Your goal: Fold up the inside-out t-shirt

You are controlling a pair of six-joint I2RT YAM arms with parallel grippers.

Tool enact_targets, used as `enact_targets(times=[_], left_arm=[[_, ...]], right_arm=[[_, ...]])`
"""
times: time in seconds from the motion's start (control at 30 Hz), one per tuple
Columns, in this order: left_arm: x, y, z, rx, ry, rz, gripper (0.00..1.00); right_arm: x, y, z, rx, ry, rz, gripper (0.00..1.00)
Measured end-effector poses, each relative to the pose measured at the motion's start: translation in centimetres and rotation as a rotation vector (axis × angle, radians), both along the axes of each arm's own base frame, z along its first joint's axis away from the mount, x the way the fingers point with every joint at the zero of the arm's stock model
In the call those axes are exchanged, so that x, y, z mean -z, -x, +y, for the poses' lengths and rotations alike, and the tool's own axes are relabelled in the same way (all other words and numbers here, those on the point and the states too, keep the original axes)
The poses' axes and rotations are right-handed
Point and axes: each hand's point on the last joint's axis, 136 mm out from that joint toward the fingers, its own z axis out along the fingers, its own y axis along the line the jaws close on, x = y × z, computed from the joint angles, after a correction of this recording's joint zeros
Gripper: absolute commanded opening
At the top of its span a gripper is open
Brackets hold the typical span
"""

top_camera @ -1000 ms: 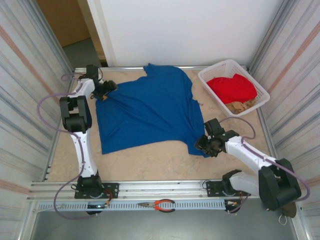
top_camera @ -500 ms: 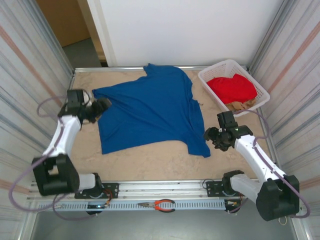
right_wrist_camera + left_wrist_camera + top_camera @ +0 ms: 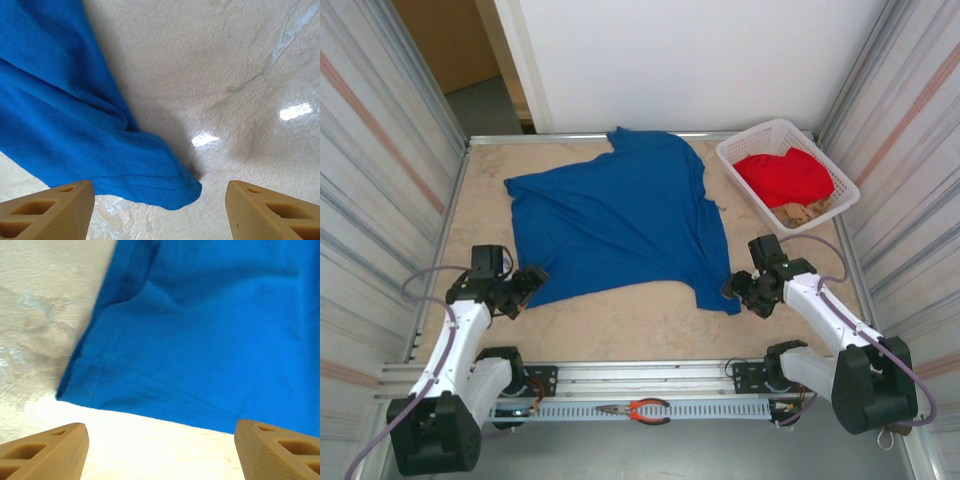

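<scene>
Royal-blue short-sleeved cotton t-shirt (image 3: 620, 225) lies spread on the beige table (image 3: 650, 325), the left fingers (image 3: 45, 452) and right fingers (image 3: 270, 210) both parted, empty, at its near corners.

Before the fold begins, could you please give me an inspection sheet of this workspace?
Surface: beige stone-look tabletop, glossy in patches.
Job's things: royal-blue cotton t-shirt, spread flat, unfolded.
Clutter: white plastic basket holding red garment and tan cloth; red-handled pliers on near rail.
Grippers: left gripper and right gripper, jaws open, empty, at the shirt's near corners.
Cables: purple cables loop beside both arms, off the shirt.
Surroundings: striped curtain-like side walls, white back wall.
</scene>
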Motion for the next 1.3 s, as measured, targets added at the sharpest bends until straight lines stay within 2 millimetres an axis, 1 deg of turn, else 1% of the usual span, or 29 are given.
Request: enact_targets(times=[0.27,0.53,0.7,0.77,0.83,0.87,0.9,0.97,1.0,1.07,1.13,1.2,1.23,1.3], left_arm=[[2.5,0.6,0.7,-0.018,-0.05,0.109,0.77],[4.1,-0.2,1.4,-0.038,-0.087,0.149,0.66],[4.6,-0.7,1.8,-0.051,-0.105,0.151,0.59],[4.6,-1.1,1.9,-0.056,-0.111,0.143,0.52],[4.8,-1.4,2.0,-0.058,-0.117,0.137,0.42],[4.9,-1.6,2.1,-0.058,-0.12,0.134,0.35],[4.9,-1.8,2.1,-0.061,-0.122,0.131,0.25],[5.1,-2.3,2.2,-0.063,-0.121,0.122,0.01],[5.2,-2.4,2.2,-0.062,-0.115,0.121,0.0],[5.0,-2.9,2.2,-0.059,-0.111,0.102,0.0],[4.9,-2.9,2.3,-0.057,-0.11,0.1,0.0],[4.5,-2.8,2.4,-0.055,-0.112,0.091,0.0],[3.9,-2.8,2.4,-0.056,-0.11,0.075,0.0],[2.5,-2.9,2.5,-0.061,-0.109,0.026,0.0]], right_arm=[[0.3,-0.4,0.6,-0.023,-0.005,-0.017,0.68],[1.0,-0.2,0.6,-0.025,-0.003,-0.009,0.66],[1.6,0.2,0.5,-0.024,0.0,0.004,0.61],[1.7,0.3,0.4,-0.023,0.001,0.007,0.56],[1.8,0.4,0.4,-0.024,0.0,0.007,0.45],[1.8,0.4,0.4,-0.023,0.0,0.008,0.37],[1.8,0.4,0.5,-0.026,-0.002,0.008,0.28],[1.7,0.3,0.5,-0.023,-0.006,0.004,0.06],[1.7,0.3,0.5,-0.024,-0.008,0.001,0.0],[1.4,0.1,0.3,-0.006,-0.018,-0.007,0.0],[0.8,-0.2,-0.2,0.016,-0.022,-0.022,0.0],[-0.5,-0.7,-0.9,0.04,-0.026,-0.053,0.0],[-1.4,-1.2,-1.2,0.055,-0.029,-0.08,0.0],[-3.9,-2.1,-1.9,0.081,-0.035,-0.156,0.0]])
